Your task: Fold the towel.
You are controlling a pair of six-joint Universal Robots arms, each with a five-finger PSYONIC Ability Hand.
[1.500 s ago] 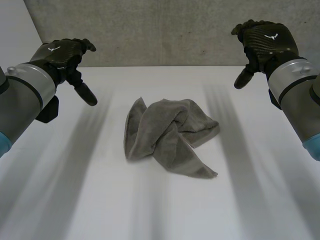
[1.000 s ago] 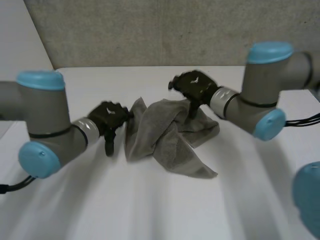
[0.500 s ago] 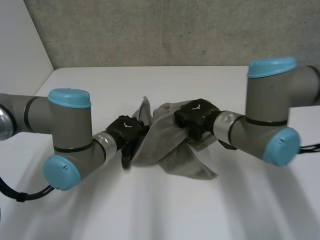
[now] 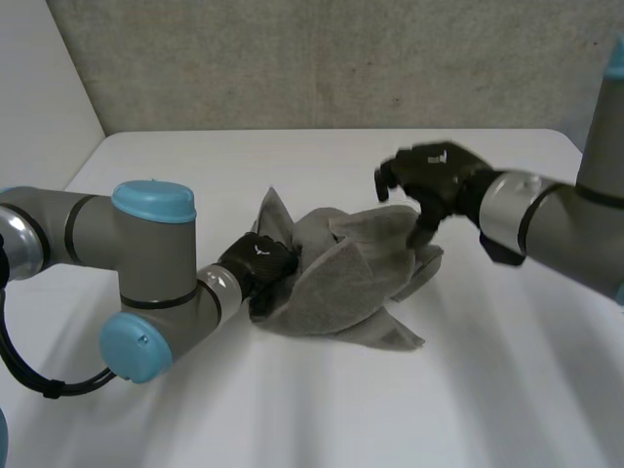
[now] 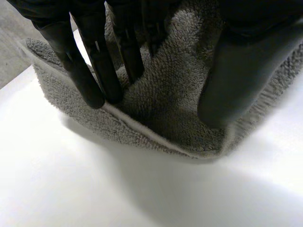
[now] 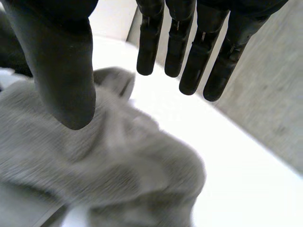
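A grey towel [image 4: 341, 283] lies crumpled in the middle of the white table [image 4: 292, 409], with a flap standing up on its left side. My left hand [image 4: 261, 265] is at the towel's left edge. In the left wrist view its fingers [image 5: 92, 71] press down beside the hem of the towel [image 5: 161, 109] and its thumb [image 5: 236, 75] presses opposite, pinching a bunch of cloth between them. My right hand [image 4: 434, 175] hovers over the towel's right part. Its fingers [image 6: 189, 42] are half curled above the towel [image 6: 94, 161], holding nothing.
My left arm [image 4: 146, 292] lies low over the table's left side. My right arm [image 4: 546, 224] reaches in from the right. A grey wall [image 4: 292, 58] stands behind the table's far edge. Bare table lies in front of the towel.
Both hands came down from mid-air onto the towel. The right hand then let go and rose to the right. The left hand pushed into the left edge and closed, bunching the cloth.
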